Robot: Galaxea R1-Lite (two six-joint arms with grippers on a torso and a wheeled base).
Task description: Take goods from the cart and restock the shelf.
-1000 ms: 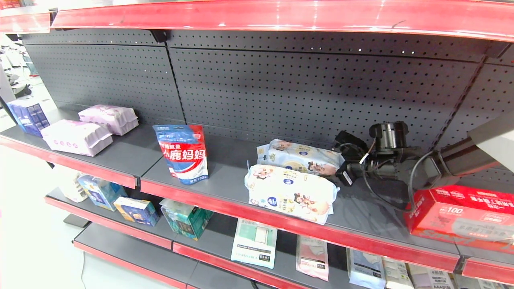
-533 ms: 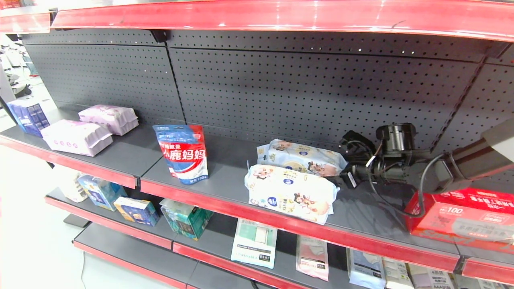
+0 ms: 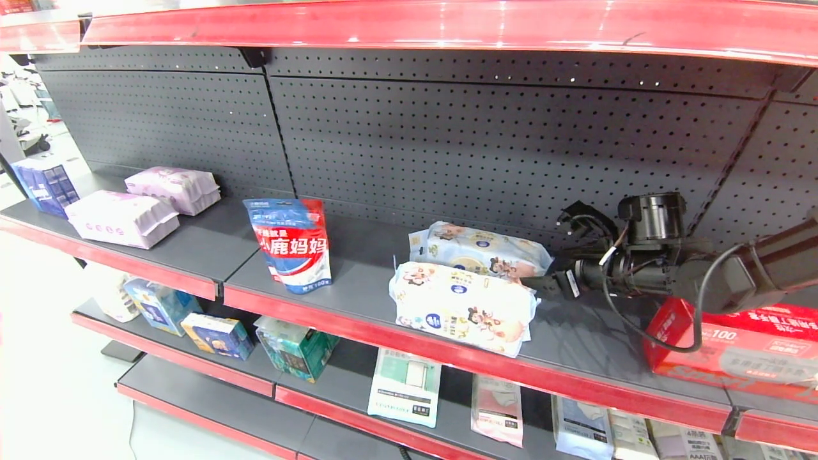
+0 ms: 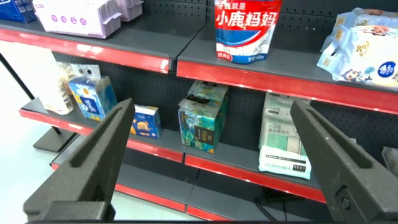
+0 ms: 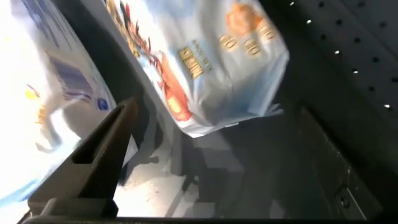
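Observation:
Two white-and-blue wipes packs lie on the dark shelf [image 3: 358, 281], the rear pack [image 3: 479, 250] behind the front pack [image 3: 463, 306]. My right gripper [image 3: 557, 252] hovers just right of the rear pack, open, a small gap apart from it. In the right wrist view the rear pack [image 5: 205, 56] lies beyond the spread fingers [image 5: 93, 162], with the front pack [image 5: 43, 93] to one side and nothing held. My left gripper [image 4: 211, 155] is open and empty, held off in front of the lower shelves.
A blue-and-red pouch [image 3: 292, 243] stands left of the packs. Purple packs [image 3: 121, 217] and a blue box [image 3: 46, 185] sit further left. A red box [image 3: 735, 348] lies under my right arm. Boxed goods [image 4: 200, 118] line the lower shelves.
My right arm has drawn back to the right, away from the rear wipes pack, which stays on the shelf. The packs have not moved.

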